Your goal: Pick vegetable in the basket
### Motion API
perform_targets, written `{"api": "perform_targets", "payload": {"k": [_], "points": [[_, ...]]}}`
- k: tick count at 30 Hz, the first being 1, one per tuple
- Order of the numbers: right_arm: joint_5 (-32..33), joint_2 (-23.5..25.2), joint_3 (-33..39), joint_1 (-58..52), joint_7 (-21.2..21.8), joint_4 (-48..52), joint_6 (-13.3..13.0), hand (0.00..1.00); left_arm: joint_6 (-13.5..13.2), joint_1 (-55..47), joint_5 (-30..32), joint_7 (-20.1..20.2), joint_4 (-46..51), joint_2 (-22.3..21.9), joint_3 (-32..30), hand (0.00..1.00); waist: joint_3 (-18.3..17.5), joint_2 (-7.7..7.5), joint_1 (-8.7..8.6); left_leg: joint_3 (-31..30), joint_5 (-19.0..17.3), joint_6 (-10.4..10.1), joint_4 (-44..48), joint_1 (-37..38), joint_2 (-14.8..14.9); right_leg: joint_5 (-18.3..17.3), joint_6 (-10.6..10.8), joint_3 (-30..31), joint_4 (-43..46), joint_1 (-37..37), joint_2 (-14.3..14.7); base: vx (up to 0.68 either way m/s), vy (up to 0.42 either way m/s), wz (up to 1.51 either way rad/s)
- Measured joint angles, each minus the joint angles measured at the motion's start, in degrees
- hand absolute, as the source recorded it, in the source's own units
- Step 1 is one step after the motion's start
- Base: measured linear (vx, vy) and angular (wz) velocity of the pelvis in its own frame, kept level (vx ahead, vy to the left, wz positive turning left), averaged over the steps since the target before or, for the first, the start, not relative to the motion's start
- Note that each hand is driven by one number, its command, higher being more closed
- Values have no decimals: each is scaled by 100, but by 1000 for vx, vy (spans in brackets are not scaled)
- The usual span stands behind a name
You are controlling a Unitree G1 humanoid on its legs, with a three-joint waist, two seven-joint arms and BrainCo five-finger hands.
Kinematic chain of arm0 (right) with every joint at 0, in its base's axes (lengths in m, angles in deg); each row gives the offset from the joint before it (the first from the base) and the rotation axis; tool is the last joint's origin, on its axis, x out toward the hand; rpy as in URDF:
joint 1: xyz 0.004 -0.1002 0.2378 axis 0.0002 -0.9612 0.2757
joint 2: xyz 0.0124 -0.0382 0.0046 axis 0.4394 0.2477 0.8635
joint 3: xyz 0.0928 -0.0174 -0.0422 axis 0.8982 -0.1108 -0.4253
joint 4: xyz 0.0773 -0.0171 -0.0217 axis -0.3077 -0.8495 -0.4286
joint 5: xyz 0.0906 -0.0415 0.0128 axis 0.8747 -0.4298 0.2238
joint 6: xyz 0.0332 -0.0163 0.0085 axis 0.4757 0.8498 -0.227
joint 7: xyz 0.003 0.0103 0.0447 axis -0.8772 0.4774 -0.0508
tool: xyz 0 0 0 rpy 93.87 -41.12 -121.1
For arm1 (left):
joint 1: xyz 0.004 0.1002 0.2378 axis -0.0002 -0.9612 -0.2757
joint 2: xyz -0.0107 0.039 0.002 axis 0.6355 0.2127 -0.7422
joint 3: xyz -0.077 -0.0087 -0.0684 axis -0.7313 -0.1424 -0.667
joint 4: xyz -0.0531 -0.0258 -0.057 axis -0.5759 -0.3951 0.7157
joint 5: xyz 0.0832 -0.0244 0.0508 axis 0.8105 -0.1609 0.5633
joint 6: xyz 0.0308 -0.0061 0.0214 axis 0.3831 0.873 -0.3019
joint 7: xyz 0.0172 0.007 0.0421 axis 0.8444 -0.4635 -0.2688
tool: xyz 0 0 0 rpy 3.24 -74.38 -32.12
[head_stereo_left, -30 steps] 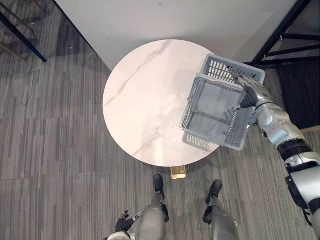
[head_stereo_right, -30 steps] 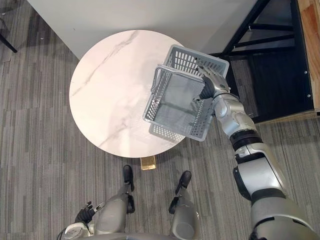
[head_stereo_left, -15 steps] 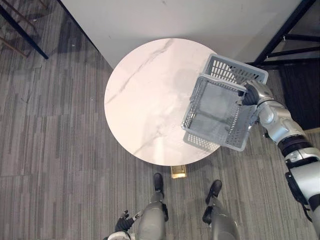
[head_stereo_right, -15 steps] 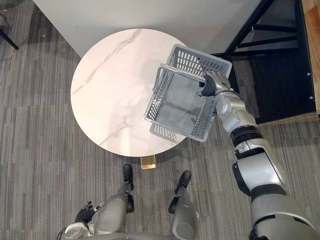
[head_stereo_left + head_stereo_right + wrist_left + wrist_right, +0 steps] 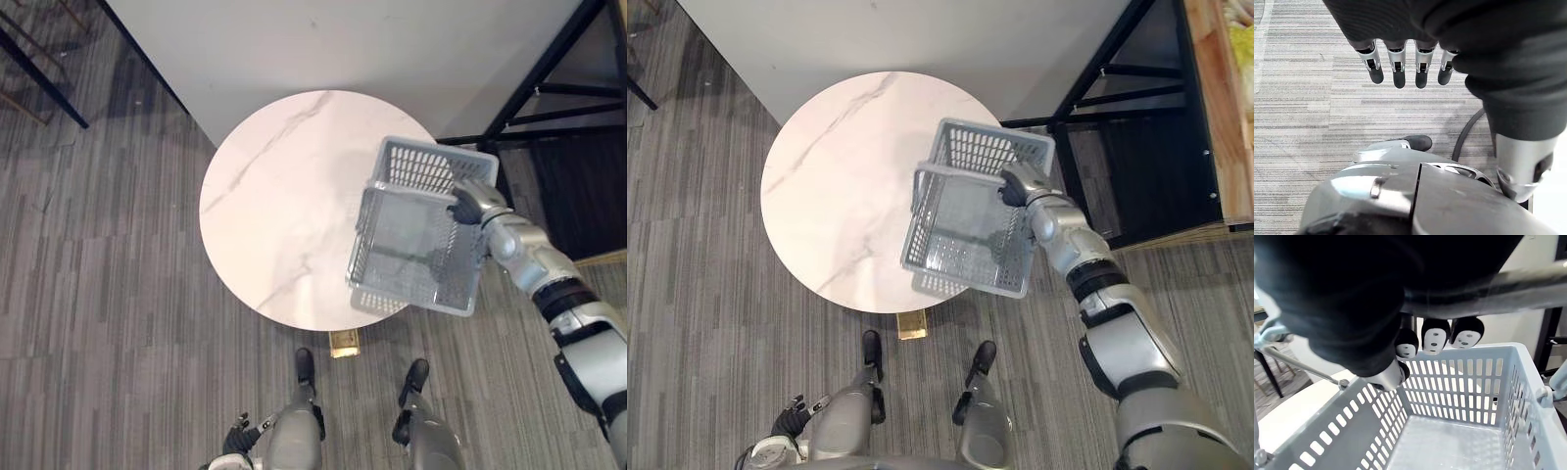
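I see the head views under bright, even light from overhead. The round marble table [image 5: 284, 196] is the brightest surface, pale with a soft sheen and no hard glare. The grey basket [image 5: 416, 230] throws a faint, soft-edged shadow onto the tabletop under its near side. The carpet [image 5: 108, 294] is evenly lit, with a darker band beside the white wall [image 5: 323, 39]. At the wrists, the right hand [image 5: 1432, 335] has its cover almost black against the well-lit basket interior. The left hand [image 5: 1397, 61], its cover equally dark, hangs over evenly lit carpet.
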Motion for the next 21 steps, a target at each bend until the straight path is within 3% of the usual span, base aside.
{"api": "perform_targets", "payload": {"k": [5, 9, 17, 21], "points": [[-7, -255, -208, -855, 189, 990, -239, 100, 35, -12, 230, 58, -16, 110, -14, 0, -161, -241, -63, 102, -7, -5, -1, 193, 4, 16, 23, 158, 1, 91, 7, -18, 2, -12], [50, -548, -208, -1467, 331, 1679, -405, 100, 108, -133, 469, 167, -81, 189, -66, 0, -629, -398, -164, 266, -42, -20, -1, 290, 15, 28, 42, 323, -21, 86, 28, 10, 1, -16], [186, -1096, -206, -2107, 523, 2360, -678, 100, 135, -341, 717, 198, -267, 172, -132, 0, -1172, -373, -275, 545, -128, -92, -24, 480, 81, 34, 69, 603, -67, 90, 116, 5, -5, -21], [288, -1242, -192, -2369, 583, 2537, -695, 100, 142, -399, 733, 249, -285, 141, -349, 0, -1279, -340, -286, 553, -131, -98, -15, 516, 132, 35, 64, 612, -76, 120, 168, 7, -12, -3]]}}
